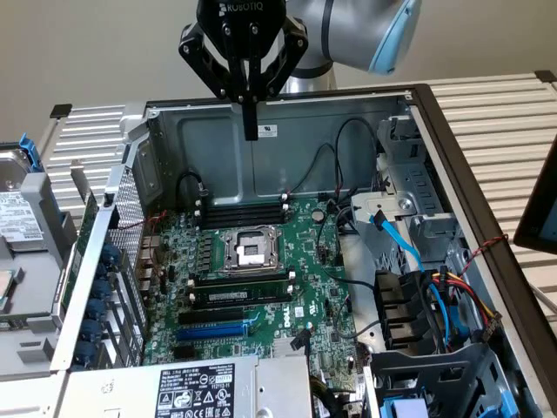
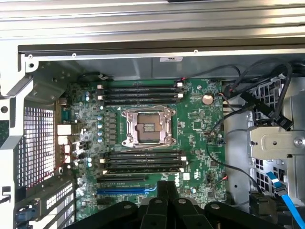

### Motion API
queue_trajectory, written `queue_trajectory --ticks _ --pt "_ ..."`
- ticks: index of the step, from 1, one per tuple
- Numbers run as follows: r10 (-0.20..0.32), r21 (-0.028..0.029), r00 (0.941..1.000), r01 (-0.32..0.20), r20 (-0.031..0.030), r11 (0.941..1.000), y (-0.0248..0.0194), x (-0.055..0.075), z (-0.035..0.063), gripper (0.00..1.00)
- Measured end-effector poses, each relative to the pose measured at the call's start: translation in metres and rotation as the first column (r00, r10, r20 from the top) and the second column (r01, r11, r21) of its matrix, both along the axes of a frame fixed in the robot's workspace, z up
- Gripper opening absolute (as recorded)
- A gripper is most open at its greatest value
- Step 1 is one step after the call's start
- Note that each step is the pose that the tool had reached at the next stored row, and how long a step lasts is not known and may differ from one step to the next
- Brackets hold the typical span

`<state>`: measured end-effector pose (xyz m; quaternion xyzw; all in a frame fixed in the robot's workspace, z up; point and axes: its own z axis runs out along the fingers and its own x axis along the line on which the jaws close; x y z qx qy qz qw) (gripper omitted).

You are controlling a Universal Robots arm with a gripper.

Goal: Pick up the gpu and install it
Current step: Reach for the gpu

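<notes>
Going by the exterior view from its left: a grey hard drive (image 1: 22,213) sits outside the open case (image 1: 287,165). Just beside it, squeezed against the case's perforated back panel (image 1: 130,231), a thin green card stands on edge. That looks like the gpu (image 1: 88,228) to me, but I honestly can't tell for sure from this angle. Either way it's outside the case and nothing is touching it.

Moving across, the gripper (image 1: 251,131) hangs high over the far side of the case, above the upper row of memory sticks (image 1: 244,209). Its fingers are pressed together with nothing between them, and it's well apart from that green card. In the wrist view the gripper (image 2: 167,185) looks the same, two black fingers flat against each other.

Below it, the big green motherboard (image 1: 322,261) lies flat in the case, with the CPU socket (image 1: 251,248) roughly in the middle. There's a second row of memory sticks (image 1: 239,283) under the socket, then a long blue slot (image 1: 213,331) with no card in it. A power supply with a black label (image 1: 196,387) sits at the near edge.

Over on the exterior view's right is a metal drive cage (image 1: 409,200) with a light blue cable (image 1: 396,235) running down. Past that there's a bundle of coloured wires (image 1: 461,292).
</notes>
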<state>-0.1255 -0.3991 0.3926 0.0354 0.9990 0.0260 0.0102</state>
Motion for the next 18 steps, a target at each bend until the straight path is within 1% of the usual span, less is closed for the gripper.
queue_trajectory --ticks 3,4,6,8,10,13,18 --pt "0.0 0.0004 1.0 0.0 -0.0001 1.0 0.0 -0.001 0.0 0.11" --pt "0.0 0.0021 1.0 0.0 -0.0001 1.0 -0.0001 -0.002 0.0 0.11" --pt "0.0 0.008 1.0 0.0 -0.0029 1.0 0.0 -0.007 0.0 0.11" --pt "0.0 0.0121 1.0 0.0 -0.0047 0.9999 0.0 -0.013 0.0 0.11" --pt "0.0 0.0147 1.0 0.0 -0.0052 0.9999 0.0 -0.022 0.0 0.11" --pt "0.0 0.0152 1.0 0.0 -0.0052 0.9999 0.0001 -0.034 0.0 0.11" --pt "0.0 0.0154 1.0 0.0 -0.0057 0.9999 0.0007 -0.05 0.0 0.11"
